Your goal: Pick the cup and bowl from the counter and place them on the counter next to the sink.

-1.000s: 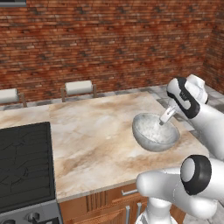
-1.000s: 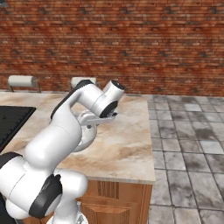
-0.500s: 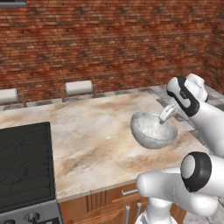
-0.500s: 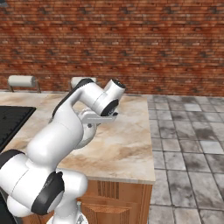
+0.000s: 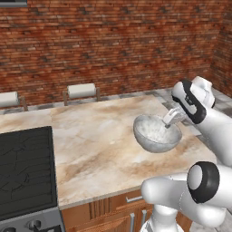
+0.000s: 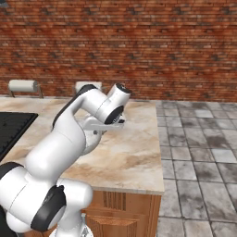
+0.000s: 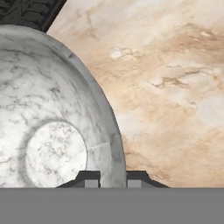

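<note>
The pale grey-white mottled bowl [image 5: 156, 134] hangs tilted a little above the beige marbled counter [image 5: 95, 145], near its right end. My gripper [image 5: 172, 118] is shut on the bowl's right rim. In the hand view the two fingertips [image 7: 89, 179] straddle the bowl's rim [image 7: 114, 162], one inside and one outside, with the bowl [image 7: 52, 127] spreading to the left and the counter [image 7: 175, 87] below. The cup and the sink are out of view.
A black stove top [image 5: 25, 167] lies at the counter's left. Two chairs stand along the brick wall. The counter ends at the right, with grey tiled floor [image 6: 199, 152] beyond its edge.
The bowl, held in my gripper, has drifted slightly to the left over the counter. The grip is unchanged.
</note>
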{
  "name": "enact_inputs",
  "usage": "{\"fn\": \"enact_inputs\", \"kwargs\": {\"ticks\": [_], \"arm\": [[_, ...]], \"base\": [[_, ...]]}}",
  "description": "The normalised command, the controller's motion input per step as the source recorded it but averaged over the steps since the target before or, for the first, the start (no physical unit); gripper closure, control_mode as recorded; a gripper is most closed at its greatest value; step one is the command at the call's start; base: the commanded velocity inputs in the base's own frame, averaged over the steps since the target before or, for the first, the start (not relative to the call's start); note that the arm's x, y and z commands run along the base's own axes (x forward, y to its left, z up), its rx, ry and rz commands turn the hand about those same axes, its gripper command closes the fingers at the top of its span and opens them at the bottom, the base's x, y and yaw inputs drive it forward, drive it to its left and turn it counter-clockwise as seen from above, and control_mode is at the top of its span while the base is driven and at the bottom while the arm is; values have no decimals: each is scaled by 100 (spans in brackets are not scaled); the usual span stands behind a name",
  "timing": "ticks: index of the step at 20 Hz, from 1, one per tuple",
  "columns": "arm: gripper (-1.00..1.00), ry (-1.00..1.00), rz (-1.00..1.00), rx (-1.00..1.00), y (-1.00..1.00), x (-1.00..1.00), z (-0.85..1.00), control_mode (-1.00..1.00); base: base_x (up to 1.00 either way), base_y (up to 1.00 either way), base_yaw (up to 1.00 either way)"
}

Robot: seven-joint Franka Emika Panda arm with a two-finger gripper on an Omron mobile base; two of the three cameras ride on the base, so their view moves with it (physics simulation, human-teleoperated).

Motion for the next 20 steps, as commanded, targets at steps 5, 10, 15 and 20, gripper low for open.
{"fn": "enact_inputs", "kwargs": {"ticks": [5,10,15,20], "arm": [[100,11,-13,-19,0,0,0,-100],[100,8,-9,-15,0,0,0,-100],[100,0,0,0,0,0,0,-100],[100,0,0,0,0,0,0,-100]], "base": [[0,0,0],[0,0,0],[0,0,0],[0,0,0]]}}
